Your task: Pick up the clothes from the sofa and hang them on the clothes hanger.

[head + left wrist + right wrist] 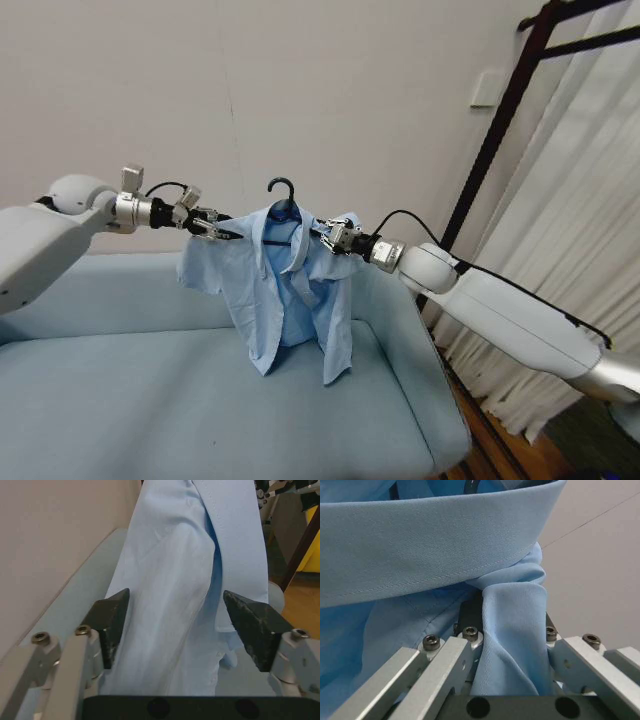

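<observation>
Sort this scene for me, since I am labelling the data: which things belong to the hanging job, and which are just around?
In the job:
blue shirt
black hanger inside its collar
sofa below
dark clothes rack
left gripper, jaws open at the shirt
right gripper, jaws shut on the shirt

Just around:
white curtain
wall switch plate

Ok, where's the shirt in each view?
Head: shirt mid-frame on the hanger, between left end effector and right end effector.
Left wrist: shirt between the left end effector's open fingers.
Right wrist: shirt fold pinched in the right end effector.
Shared landmark: the wall.
</observation>
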You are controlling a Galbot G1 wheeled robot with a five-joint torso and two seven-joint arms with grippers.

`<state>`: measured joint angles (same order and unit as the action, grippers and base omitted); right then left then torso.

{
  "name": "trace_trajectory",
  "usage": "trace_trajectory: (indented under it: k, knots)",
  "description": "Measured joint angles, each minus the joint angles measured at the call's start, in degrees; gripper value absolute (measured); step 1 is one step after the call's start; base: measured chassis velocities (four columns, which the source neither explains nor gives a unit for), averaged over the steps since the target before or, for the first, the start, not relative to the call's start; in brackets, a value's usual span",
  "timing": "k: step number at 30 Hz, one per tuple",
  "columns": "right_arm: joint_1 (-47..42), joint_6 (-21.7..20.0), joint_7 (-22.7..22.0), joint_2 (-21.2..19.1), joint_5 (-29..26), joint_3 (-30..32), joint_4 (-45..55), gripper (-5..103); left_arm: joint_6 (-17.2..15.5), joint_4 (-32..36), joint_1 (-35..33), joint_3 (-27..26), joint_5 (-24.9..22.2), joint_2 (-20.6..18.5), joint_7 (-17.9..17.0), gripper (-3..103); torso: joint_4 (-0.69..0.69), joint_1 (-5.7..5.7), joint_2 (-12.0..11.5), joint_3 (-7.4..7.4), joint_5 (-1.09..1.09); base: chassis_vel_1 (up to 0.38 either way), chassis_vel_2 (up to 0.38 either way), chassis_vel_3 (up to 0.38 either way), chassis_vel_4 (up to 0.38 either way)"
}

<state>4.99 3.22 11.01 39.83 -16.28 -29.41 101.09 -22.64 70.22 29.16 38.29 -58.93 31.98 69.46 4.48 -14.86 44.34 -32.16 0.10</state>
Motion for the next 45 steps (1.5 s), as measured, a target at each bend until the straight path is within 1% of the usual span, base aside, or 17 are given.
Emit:
trace_trajectory:
  k: [2, 5, 7, 8, 11, 15, 25, 26, 28, 30, 31, 32, 34, 39, 41, 44, 45]
  knots:
    - [0.01, 0.0, -0.02, -0.33, -0.27, 0.15, 0.15, 10, 0.3, -0.61, 0.44, 0.43, 0.15, 0.62, 0.82, 52, -0.01, 0.0, 0.0, 0.0, -0.01, 0.0, 0.0, 0.0, 0.0]
    - [0.01, 0.0, -0.06, -0.7, -0.58, 0.23, 0.33, 10, 0.47, -0.84, 0.56, 0.56, 0.2, 0.94, 1.15, 47, -0.02, 0.0, 0.0, 0.0, -0.01, 0.0, 0.0, 0.0, 0.0]
    - [-0.02, 0.0, -0.14, -1.02, -0.89, 0.29, 0.56, 10, 0.79, -1.03, 0.62, 0.72, 1.07, 1.26, 1.48, 36, -0.02, 0.0, 0.0, 0.0, -0.01, 0.0, 0.0, 0.0, 0.0]
    - [-0.02, 0.0, -0.14, -1.02, -0.89, 0.29, 0.56, 10, 0.79, -1.03, 0.62, 0.72, 1.07, 1.26, 1.48, 36, -0.02, 0.0, 0.0, 0.0, -0.01, 0.0, 0.0, 0.0, 0.0]
    - [-0.17, 0.0, -0.26, -1.63, -1.2, 0.47, 0.87, 10, 2.08, -1.94, 0.9, 0.9, 3.32, 2.33, 2.52, 20, -0.01, 0.0, 0.0, 0.0, -0.02, 0.0, 0.0, 0.0, 0.0]
    - [-0.29, -0.01, -0.42, -1.99, -1.3, 0.7, 0.98, 10, 2.15, -2.23, 1.04, 0.91, 3.69, 3.08, 2.73, 10, -0.01, 0.0, 0.0, 0.0, -0.01, 0.0, 0.0, 0.0, 0.0]
    - [-0.48, -1.46, -1.06, -3.37, -3.25, 0.93, 2.37, 7, 2.16, -3.31, 2.28, 1.34, 3.81, 4.77, 2.68, 9, -0.01, 0.0, 0.0, 0.0, -0.01, 0.0, 0.0, 0.0, 0.0]
    - [-0.48, -1.62, -1.11, -3.52, -3.79, 0.97, 2.55, 12, 2.19, -3.33, 2.36, 1.4, 3.81, 4.88, 2.68, 9, -0.01, 0.0, 0.0, 0.0, -0.01, 0.0, 0.0, 0.0, 0.0]
    - [-0.48, -1.64, -1.12, -3.6, -4.43, 1.07, 2.87, 12, 2.23, -3.3, 2.45, 1.48, 3.81, 5.09, 2.69, 9, -0.01, 0.0, 0.0, 0.0, -0.01, 0.0, 0.0, 0.0, 0.0]
    - [-0.38, -1.85, -1.12, -3.9, -5.67, 1.51, 2.93, 22, 2.27, -3.34, 2.54, 1.54, 3.81, 5.26, 2.67, 9, -0.02, 0.0, 0.0, 0.0, -0.01, 0.0, 0.0, 0.0, 0.0]
    - [-0.38, -1.85, -1.12, -3.9, -5.67, 1.51, 2.93, 22, 2.27, -3.34, 2.54, 1.54, 3.81, 5.26, 2.67, 9, -0.02, 0.0, 0.0, 0.0, -0.01, 0.0, 0.0, 0.0, 0.0]
    - [0.01, -2.24, -1.2, -4.2, -6.93, 2.18, 3.08, 33, 2.32, -3.33, 2.55, 1.54, 3.83, 5.39, 2.66, 9, -0.02, 0.0, 0.0, 0.0, -0.01, 0.0, 0.0, 0.0, 0.0]
    - [0.18, -2.5, -1.25, -4.34, -7.26, 2.4, 3.18, 33, 2.34, -3.32, 2.55, 1.54, 3.84, 5.47, 2.66, 9, -0.02, 0.0, 0.0, 0.0, -0.02, 0.0, 0.0, 0.0, 0.0]
    - [0.57, -3.45, -1.47, -5.5, -8.15, 3.6, 3.5, 61, 2.49, -3.2, 2.63, 1.47, 3.86, 5.92, 2.65, 9, -0.01, 0.0, 0.0, 0.0, -0.01, 0.0, 0.0, 0.0, 0.0]
    - [0.57, -3.46, -1.47, -5.69, -8.15, 3.71, 3.42, 61, 2.5, -3.2, 2.66, 1.41, 3.86, 5.99, 2.65, 9, -0.01, 0.0, 0.0, 0.0, -0.01, 0.0, 0.0, 0.0, 0.0]
    - [0.35, -3.52, -1.49, -6.73, -8.17, 4.35, 3.36, 77, 2.55, -3.29, 2.66, 0.93, 3.84, 6.22, 2.61, 9, -0.01, 0.0, 0.0, 0.0, -0.01, 0.0, 0.0, 0.0, 0.0]
    - [0.35, -3.52, -1.49, -6.73, -8.17, 4.35, 3.36, 77, 2.55, -3.29, 2.66, 0.93, 3.84, 6.22, 2.61, 9, -0.01, 0.0, 0.0, 0.0, -0.01, 0.0, 0.0, 0.0, 0.0]
